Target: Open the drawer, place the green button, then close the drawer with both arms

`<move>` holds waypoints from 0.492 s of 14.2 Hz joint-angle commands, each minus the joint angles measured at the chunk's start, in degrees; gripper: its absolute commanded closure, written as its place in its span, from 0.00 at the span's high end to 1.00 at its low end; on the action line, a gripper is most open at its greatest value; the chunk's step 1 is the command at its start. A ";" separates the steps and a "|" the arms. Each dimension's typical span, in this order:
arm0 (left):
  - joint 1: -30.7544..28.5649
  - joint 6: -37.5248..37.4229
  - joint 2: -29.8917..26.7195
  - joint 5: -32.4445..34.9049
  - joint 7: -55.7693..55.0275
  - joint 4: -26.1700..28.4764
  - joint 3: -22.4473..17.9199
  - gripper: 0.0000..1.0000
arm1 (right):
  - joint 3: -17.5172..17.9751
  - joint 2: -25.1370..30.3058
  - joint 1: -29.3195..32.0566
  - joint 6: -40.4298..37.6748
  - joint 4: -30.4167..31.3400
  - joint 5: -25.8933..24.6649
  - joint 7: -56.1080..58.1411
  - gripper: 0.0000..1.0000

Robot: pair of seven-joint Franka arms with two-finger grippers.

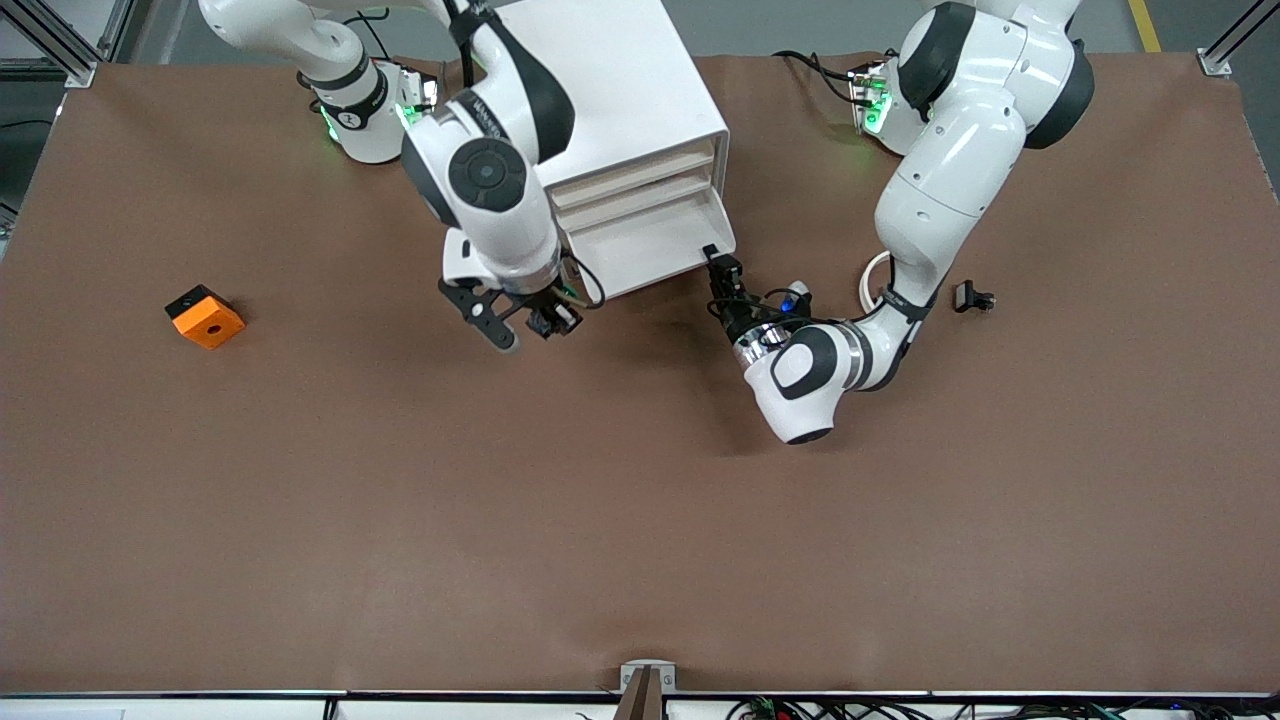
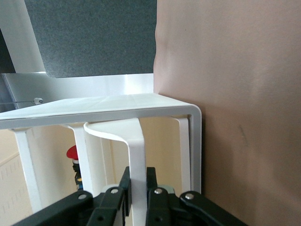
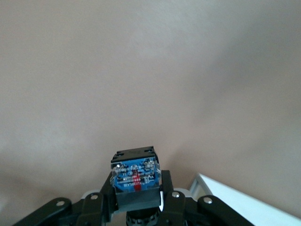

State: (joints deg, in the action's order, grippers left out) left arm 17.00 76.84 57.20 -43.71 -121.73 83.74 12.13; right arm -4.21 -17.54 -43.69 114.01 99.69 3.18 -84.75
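With the left end effector (image 1: 712, 256) clamped on the drawer (image 1: 645, 250) handle, the button (image 3: 135, 175) pinched in the right end effector (image 1: 553, 318) could slip and miss the drawer's rim.

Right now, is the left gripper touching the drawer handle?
Touching. In the left wrist view the left gripper has its fingers shut on the white handle of the drawer, no gap visible.

no readable text, faint unreadable print on the button's (image 3: 135, 177) blue body
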 commanded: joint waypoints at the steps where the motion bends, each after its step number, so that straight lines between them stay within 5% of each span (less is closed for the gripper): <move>1: -1.79 -1.52 2.03 -0.06 0.44 -3.40 -1.41 0.13 | -0.53 2.07 -4.89 -2.38 0.59 -0.19 -9.87 0.00; 7: -3.56 -1.43 3.09 -0.50 -0.71 -5.43 -1.41 0.14 | -0.53 1.29 -12.46 -2.39 1.03 -0.28 -28.07 0.00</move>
State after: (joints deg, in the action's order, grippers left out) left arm 14.21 76.30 58.90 -44.08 -122.60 80.35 11.68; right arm -4.16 -16.54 -54.64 111.65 100.13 3.16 -107.92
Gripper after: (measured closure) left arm 0.855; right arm 0.590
